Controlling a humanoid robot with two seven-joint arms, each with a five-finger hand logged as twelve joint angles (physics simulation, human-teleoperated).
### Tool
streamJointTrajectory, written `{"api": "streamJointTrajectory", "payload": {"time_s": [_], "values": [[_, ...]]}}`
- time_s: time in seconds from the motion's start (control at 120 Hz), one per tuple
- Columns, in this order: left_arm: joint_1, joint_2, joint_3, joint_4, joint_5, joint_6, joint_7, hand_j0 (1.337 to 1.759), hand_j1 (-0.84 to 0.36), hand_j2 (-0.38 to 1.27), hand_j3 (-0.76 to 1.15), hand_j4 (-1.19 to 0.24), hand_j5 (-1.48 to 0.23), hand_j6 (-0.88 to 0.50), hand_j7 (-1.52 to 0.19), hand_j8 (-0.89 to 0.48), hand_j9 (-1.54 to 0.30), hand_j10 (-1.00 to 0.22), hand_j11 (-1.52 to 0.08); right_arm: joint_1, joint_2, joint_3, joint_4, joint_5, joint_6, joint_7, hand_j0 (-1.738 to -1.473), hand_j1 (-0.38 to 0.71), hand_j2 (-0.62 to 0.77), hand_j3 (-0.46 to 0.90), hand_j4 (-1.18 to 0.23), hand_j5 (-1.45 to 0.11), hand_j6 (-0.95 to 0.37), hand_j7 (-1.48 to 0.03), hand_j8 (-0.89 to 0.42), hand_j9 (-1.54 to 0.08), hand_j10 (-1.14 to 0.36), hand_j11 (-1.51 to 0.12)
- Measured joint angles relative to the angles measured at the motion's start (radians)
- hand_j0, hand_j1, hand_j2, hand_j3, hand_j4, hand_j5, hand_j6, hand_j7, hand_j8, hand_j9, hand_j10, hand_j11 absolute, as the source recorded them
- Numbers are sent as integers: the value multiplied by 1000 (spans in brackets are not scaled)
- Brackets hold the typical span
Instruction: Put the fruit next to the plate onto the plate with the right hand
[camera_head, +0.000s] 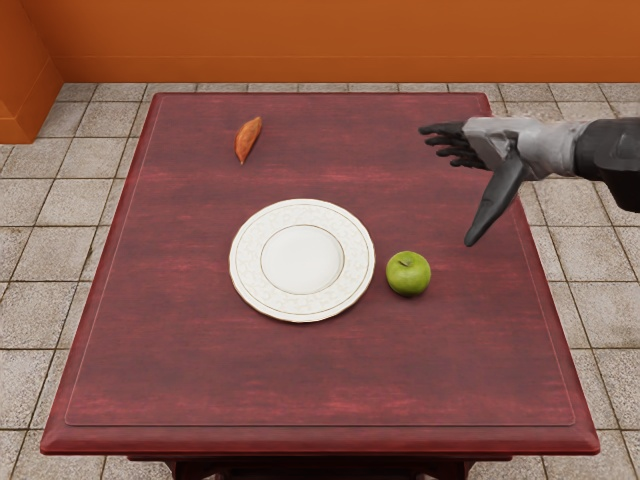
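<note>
In the head view, a dark red wooden table (200, 390) stands on a grey tiled floor (40, 230) before an orange wall (300, 40). The green apple (408, 273) lies just beside the white plate (250, 290). An orange sweet potato (248, 138) lies far back. The right hand (480, 160) hovers, fingers spread, holding nothing.

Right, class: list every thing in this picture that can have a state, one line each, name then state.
right hand: open, fingers spread, holding nothing, above the table's right side
green apple: on the table just right of the plate, not grasped
plate: flat on the table, nothing on it
orange vegetable: lying on the table's far left part, well apart from the plate
</note>
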Motion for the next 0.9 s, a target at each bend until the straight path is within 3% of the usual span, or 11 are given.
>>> {"api": "streamJointTrajectory", "payload": {"time_s": [0.175,0.275,0.358,0.65,0.9], "values": [[0,0,0,0,0,0,0,1658,336,2,0,-12,-15,-12,-14,-12,-14,-11,-14,-95,99,-2,85,-216,-42,0,-1658,-339,-1,0,-11,-12,-11,-12,-10,-12,-10,-12],[0,0,0,0,0,0,0,1658,336,2,0,-12,-15,-12,-14,-12,-14,-11,-14,-142,172,-7,104,-435,-93,0,-1658,-336,-2,0,-13,-15,-14,-15,-13,-15,-13,-15],[0,0,0,0,0,0,0,1658,336,2,0,-12,-15,-12,-15,-12,-15,-11,-14,-161,200,-11,111,-535,-113,0,-1658,-334,-2,0,-14,-17,-15,-17,-14,-17,-14,-17],[0,0,0,0,0,0,0,1658,336,2,0,-12,-15,-12,-15,-12,-15,-12,-15,-239,213,-31,184,-614,-130,0,-1658,-268,-12,0,-70,-89,-71,-88,-70,-89,-69,-89],[0,0,0,0,0,0,0,1658,335,2,0,-12,-15,-12,-15,-12,-15,-12,-15,-279,212,-33,194,-680,-142,0,-1658,-115,-38,0,-198,-255,-199,-255,-198,-255,-198,-255]]}}
